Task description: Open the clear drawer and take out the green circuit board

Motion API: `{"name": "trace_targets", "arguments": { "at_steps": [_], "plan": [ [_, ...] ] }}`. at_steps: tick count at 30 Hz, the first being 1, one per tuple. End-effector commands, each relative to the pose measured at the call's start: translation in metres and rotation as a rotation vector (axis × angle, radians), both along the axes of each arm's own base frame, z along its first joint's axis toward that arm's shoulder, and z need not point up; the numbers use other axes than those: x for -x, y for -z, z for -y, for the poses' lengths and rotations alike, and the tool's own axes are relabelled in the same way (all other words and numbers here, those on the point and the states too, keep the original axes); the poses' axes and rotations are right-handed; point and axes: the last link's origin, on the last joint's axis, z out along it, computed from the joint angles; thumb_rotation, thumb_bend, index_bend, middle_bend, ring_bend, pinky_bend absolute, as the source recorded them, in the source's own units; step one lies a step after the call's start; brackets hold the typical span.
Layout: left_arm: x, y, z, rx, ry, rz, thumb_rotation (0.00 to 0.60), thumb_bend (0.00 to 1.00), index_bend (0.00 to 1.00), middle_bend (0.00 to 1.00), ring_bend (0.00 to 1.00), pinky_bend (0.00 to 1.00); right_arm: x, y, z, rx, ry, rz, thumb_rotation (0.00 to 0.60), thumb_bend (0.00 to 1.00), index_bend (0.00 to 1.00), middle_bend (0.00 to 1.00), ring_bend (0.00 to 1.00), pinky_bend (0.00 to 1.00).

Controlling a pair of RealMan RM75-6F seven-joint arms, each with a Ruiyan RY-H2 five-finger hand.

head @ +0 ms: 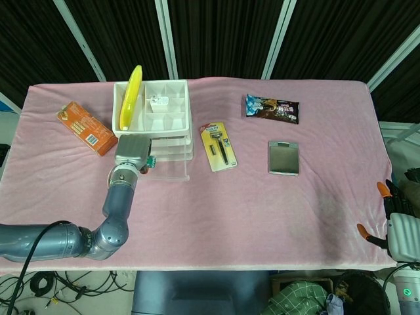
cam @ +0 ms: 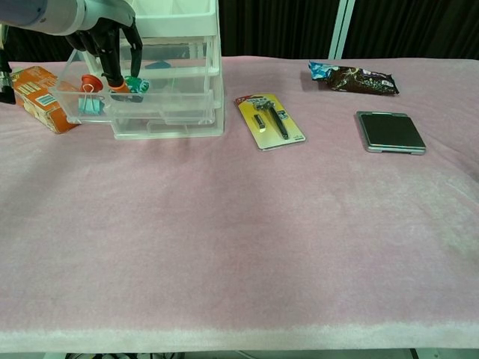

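The clear drawer [cam: 78, 96] of the clear drawer unit [cam: 183, 101] stands pulled out. The green circuit board [cam: 135, 83] lies inside it, and a corner of the green circuit board [head: 151, 163] also shows in the head view. My left hand [cam: 105, 34] reaches down into the drawer, thumb and a finger closed around the board. From the head view, the left hand [head: 133, 151] covers only the left part of the open drawer. My right hand [head: 399, 220] hangs off the table's right front corner, fingers apart and holding nothing.
A blue binder clip [cam: 90, 105] lies in the same drawer. A white tray [head: 172, 115] with a banana [head: 131, 97] tops the unit. An orange box [head: 86, 127] lies to its left. A razor pack [head: 218, 146], grey scale [head: 283, 157] and snack bag [head: 272, 108] lie to the right.
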Motion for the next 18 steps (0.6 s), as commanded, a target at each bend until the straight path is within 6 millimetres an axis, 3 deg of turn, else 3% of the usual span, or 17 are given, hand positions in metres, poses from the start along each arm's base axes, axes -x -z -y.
{"name": "trace_targets", "arguments": {
  "at_steps": [1,13,18],
  "plan": [
    [0.000,0.000,0.000,-0.001,-0.002,0.002,0.600,0.31,0.55,1.00,1.00,1.00,0.000,0.000,0.000,0.000,-0.001,0.000,0.600,0.13,0.00,0.00,0.00,0.12],
    [-0.001,-0.009,0.000,-0.019,0.009,0.029,0.600,0.34,0.57,1.00,1.00,1.00,0.000,0.000,0.000,0.001,-0.003,0.000,0.600,0.13,0.00,0.00,0.00,0.12],
    [-0.013,-0.024,0.007,-0.028,0.050,0.064,0.600,0.34,0.57,1.00,1.00,1.00,0.000,0.000,0.000,0.002,-0.003,0.001,0.600,0.13,0.00,0.00,0.00,0.12]
  ]
}}
